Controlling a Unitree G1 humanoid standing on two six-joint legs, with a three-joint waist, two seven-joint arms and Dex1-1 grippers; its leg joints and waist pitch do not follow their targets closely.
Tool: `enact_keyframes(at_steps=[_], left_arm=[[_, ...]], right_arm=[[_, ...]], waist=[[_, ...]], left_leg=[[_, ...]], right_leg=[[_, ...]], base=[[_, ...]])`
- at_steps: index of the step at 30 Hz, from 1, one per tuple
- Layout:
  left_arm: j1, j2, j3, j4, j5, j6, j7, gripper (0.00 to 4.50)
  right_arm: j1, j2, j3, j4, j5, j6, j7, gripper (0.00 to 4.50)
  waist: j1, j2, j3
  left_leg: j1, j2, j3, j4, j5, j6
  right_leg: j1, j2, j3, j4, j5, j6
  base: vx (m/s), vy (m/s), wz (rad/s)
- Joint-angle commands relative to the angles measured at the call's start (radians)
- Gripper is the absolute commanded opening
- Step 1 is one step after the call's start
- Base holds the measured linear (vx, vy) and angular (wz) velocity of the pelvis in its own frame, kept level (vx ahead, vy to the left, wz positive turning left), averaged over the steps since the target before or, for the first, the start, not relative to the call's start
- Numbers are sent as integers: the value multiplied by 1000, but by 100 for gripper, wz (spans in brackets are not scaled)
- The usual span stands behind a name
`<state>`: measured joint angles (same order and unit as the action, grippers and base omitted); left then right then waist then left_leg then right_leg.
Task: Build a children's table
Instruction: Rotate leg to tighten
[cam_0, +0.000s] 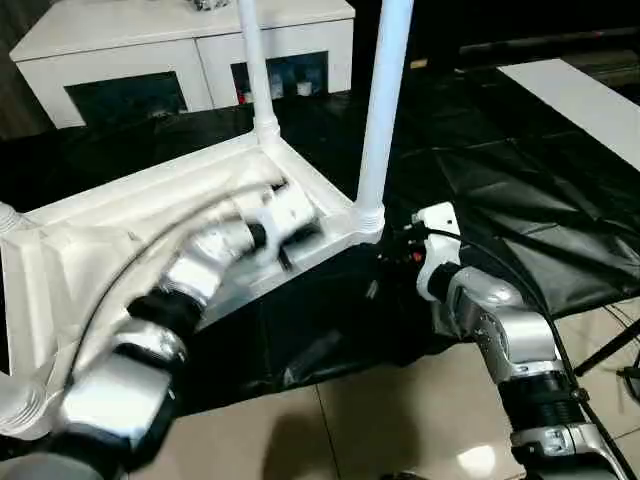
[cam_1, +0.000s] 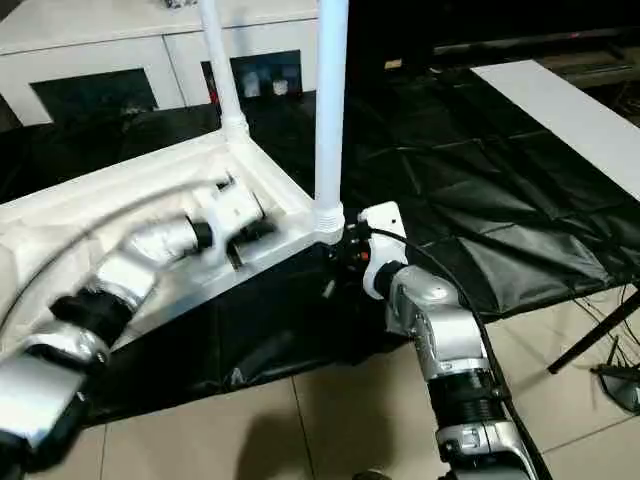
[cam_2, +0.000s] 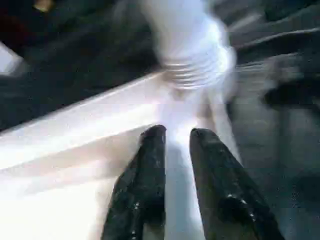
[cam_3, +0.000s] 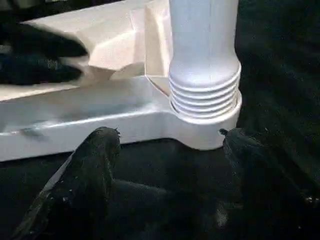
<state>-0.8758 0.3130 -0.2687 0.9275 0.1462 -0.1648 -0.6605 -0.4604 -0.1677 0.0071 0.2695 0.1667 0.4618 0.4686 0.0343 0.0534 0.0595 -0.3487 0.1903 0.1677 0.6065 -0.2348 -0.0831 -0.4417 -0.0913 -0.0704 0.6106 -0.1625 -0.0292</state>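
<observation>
An upturned children's table (cam_0: 150, 215) lies on black sheeting (cam_0: 500, 190). Two upright legs (cam_0: 384, 110) block its right corners; open room lies between them. A white cabinet (cam_0: 180, 60) stands well behind.

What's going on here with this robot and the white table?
A humanoid robot is putting together a small white table, which lies upside down on a black sheet. Two legs already stand up from its right corners. The left hand is over the ribbed underside near one leg socket, fingers slightly apart and holding nothing. The right hand sits open just outside that corner, facing the leg's threaded base.
</observation>
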Motion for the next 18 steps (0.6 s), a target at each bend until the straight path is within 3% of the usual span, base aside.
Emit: enact_keyframes(at_steps=[1,4,5,6,7,8,9,10,11,12,13,14,15,16,17,18], left_arm=[[-5,26,-1,51,38,-33,34,96],[-11,49,36,76,33,-102,96,96],[-8,47,51,67,19,-100,102,96],[10,19,128,13,-59,-78,120,96],[18,10,147,-7,-80,-62,127,96],[88,-55,278,-172,-223,64,189,96],[143,-87,318,-270,-273,107,224,96],[210,-118,345,-377,-307,121,268,96],[275,-140,354,-465,-298,99,322,96],[334,-165,363,-539,-287,83,375,96],[392,-182,357,-597,-296,78,426,96],[434,-200,361,-640,-300,91,465,96],[436,-201,362,-643,-300,91,468,96],[468,-216,369,-673,-280,83,515,96],[497,-231,379,-701,-272,93,548,96],[526,-237,384,-723,-222,77,583,96]], right_arm=[[23,4,5,-42,8,27,-11,366],[50,4,10,-99,9,43,-20,366],[54,4,10,-105,8,38,-22,366],[69,1,15,-131,-8,13,-34,366],[74,-2,20,-140,-18,4,-38,366],[113,-25,54,-204,-74,-58,-51,366],[143,-33,62,-249,-91,-69,-61,366],[173,-31,59,-293,-97,-82,-75,366],[196,-18,40,-330,-83,-78,-91,366],[215,-9,31,-361,-77,-69,-104,366],[235,-4,30,-394,-74,-53,-115,366],[247,-7,38,-409,-92,-56,-128,366],[248,-7,38,-409,-93,-57,-129,366],[256,-4,41,-416,-103,-62,-142,366],[261,2,40,-417,-107,-68,-152,366],[264,6,43,-408,-113,-73,-161,366]], waist=[[4,-5,-82],[6,4,-87],[6,2,-88],[8,13,-86],[7,7,-84],[12,12,-87],[18,15,-84],[18,10,-87],[19,4,-85],[17,5,-86],[15,7,-86],[12,17,-81],[-9,27,-77],[-8,39,-80],[-20,54,-67],[-32,43,-57]], left_leg=[[-10,10,-1,-57,9,98],[-8,9,-4,-55,36,93],[-7,11,-4,-55,38,90],[-8,11,-4,-55,27,85],[-10,12,-1,-54,18,79],[-4,20,0,-54,13,60],[-9,19,0,-53,12,68],[-11,21,0,-52,19,71],[-21,17,0,-49,32,101],[-22,16,-1,-49,23,127],[-24,18,-2,-50,12,131],[-68,6,-57,-64,30,229],[-65,14,-86,-56,12,279],[-60,20,-100,-55,-7,275],[-64,45,-140,-76,-103,246],[-47,83,-197,-120,-243,225]], right_leg=[[95,-37,39,-56,-12,-246],[96,-36,39,-48,40,-242],[94,-37,38,-47,54,-255],[93,-39,38,-46,51,-265],[95,-39,39,-49,54,-272],[93,-43,41,-39,81,-295],[91,-41,39,-41,103,-306],[97,-41,39,-37,121,-309],[98,-39,39,-39,143,-306],[98,-37,37,-44,105,-286],[101,-38,36,-46,75,-276],[134,-60,-27,-44,27,-223],[118,-58,-48,-57,-59,-196],[118,-51,-60,-57,-94,-194],[117,-28,-75,-48,-151,-181],[106,-3,-83,-17,-200,-188]], base=[[0,0,0],[0,0,0],[0,0,0],[0,0,0],[0,0,0],[0,0,0],[0,0,0],[0,0,0],[0,0,0],[0,0,0],[0,0,0],[-25,-36,33],[-25,-36,33],[-36,-46,60],[-55,-75,58],[-55,-75,58]])
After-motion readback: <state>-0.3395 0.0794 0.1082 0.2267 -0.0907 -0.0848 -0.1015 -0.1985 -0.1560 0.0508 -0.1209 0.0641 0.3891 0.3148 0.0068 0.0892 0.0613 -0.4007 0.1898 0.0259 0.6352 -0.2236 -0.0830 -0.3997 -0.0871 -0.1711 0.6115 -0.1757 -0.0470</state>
